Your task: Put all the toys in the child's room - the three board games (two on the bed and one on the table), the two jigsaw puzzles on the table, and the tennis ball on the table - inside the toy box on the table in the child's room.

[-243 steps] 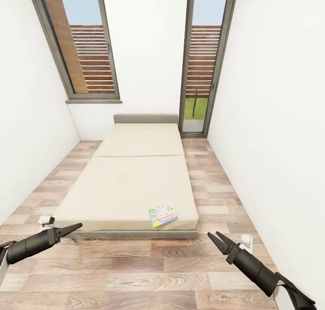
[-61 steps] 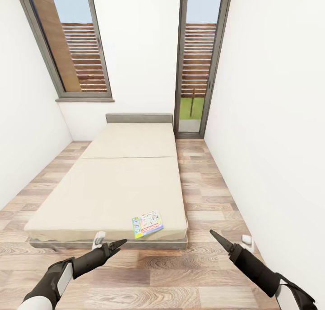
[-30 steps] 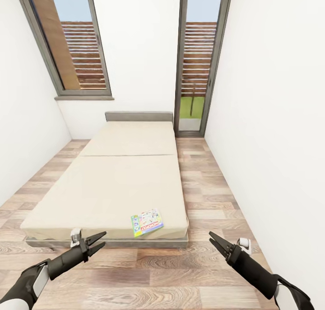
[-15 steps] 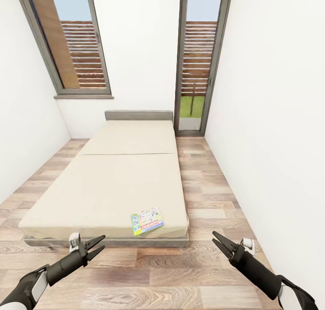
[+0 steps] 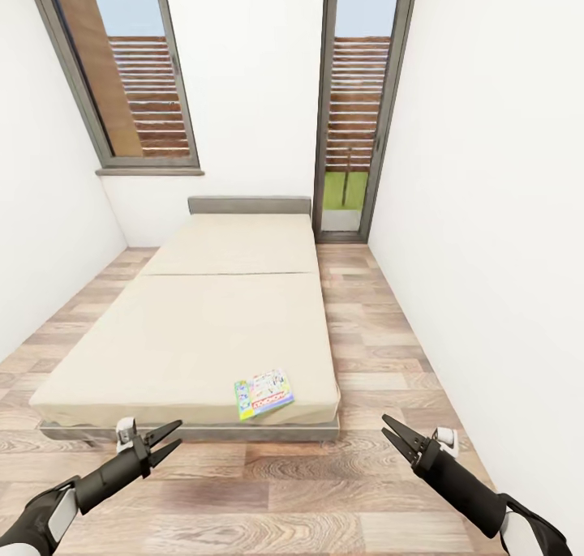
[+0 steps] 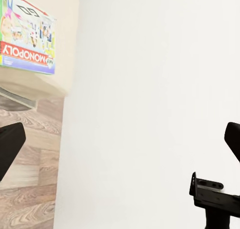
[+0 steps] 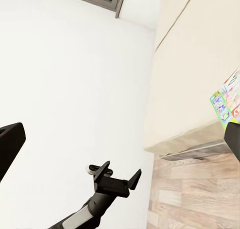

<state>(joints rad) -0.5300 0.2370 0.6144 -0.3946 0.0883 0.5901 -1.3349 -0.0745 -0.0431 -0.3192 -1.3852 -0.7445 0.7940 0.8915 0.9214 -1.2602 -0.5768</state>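
Note:
A white-and-green board game (image 5: 264, 393) with a red logo lies flat near the foot corner of the bed (image 5: 203, 329), on the plain beige mattress. It also appears as the board game (image 6: 27, 36) in the left wrist view and the board game (image 7: 227, 103) in the right wrist view. My left gripper (image 5: 166, 441) hovers open over the floor, short of the bed's foot and left of the game. On the other side, my right gripper (image 5: 395, 436) is open too, right of the bed's corner. Both hold nothing.
White walls close in on both sides, the right wall (image 5: 487, 256) very near my right arm. Tall dark-framed windows (image 5: 357, 110) stand behind the grey headboard (image 5: 249, 206). A strip of wood-plank floor (image 5: 365, 321) runs along the bed's right side.
Both grippers looked shut two seconds ago and now stand open. The left arm has drawn back to the left and slightly lower. The camera has come closer to the bed.

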